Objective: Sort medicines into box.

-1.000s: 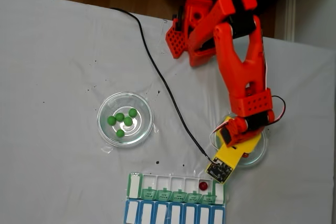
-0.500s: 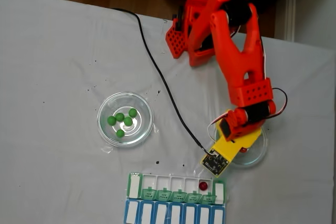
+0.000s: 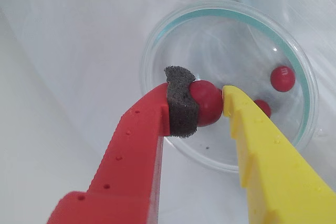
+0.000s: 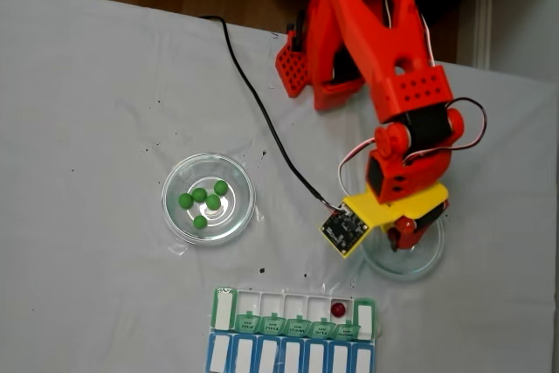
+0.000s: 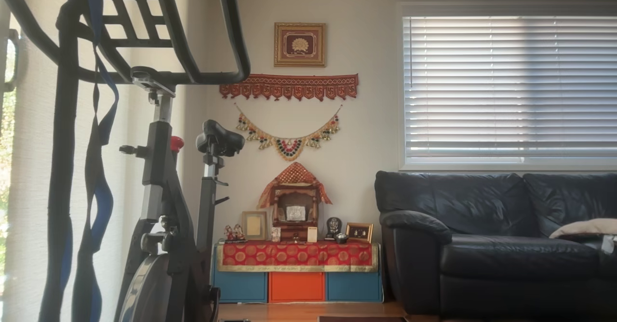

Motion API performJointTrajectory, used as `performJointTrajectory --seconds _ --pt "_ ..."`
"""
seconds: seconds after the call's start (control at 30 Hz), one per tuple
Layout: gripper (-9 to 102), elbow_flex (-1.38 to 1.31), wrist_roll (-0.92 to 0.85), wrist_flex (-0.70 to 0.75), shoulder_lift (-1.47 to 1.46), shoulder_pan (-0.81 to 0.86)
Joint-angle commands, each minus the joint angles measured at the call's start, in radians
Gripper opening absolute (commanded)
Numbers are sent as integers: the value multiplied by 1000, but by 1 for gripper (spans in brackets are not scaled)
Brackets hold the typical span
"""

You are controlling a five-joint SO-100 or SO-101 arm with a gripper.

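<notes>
End effector (image 3: 210,103) clenched on one dark red ball (image 3: 206,102), pinched between the grey foam pad on the red finger (image 3: 181,109) and the yellow finger (image 3: 247,129); jaws only as wide as the ball. It sits over the clear glass dish (image 3: 157,51); two more red balls (image 3: 282,78) lie in the dish just past the yellow finger, one partly hidden behind it

Fixed view: end effector (image 4: 403,231) over the right-hand dish (image 4: 384,264). Pill organizer (image 4: 293,338) is below it at the frame's bottom edge, one red ball (image 4: 339,309) already in a compartment of the green-lidded row. Second glass dish (image 4: 175,216) well off to its left holds five green balls (image 4: 200,195). Black cable (image 4: 262,120) runs across the worktop (image 4: 87,111), which is covered in a white cloth with a few dark specks

Other view shows the room: exercise bike (image 5: 164,206), black leather sofa (image 5: 496,235), small shrine (image 5: 294,206) on a red-draped cabinet, window blinds (image 5: 506,86)
</notes>
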Motion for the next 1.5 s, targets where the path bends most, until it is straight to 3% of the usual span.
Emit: performJointTrajectory --seconds 0.0,0.4,0.57,0.77,1.47 --pt "1 -71 46 -32 41 29" --pt "2 -235 218 -77 -103 155" --pt "2 -307 232 -176 -279 255" --pt "2 -492 222 -187 -543 344" --pt "2 -494 201 -190 -620 316"
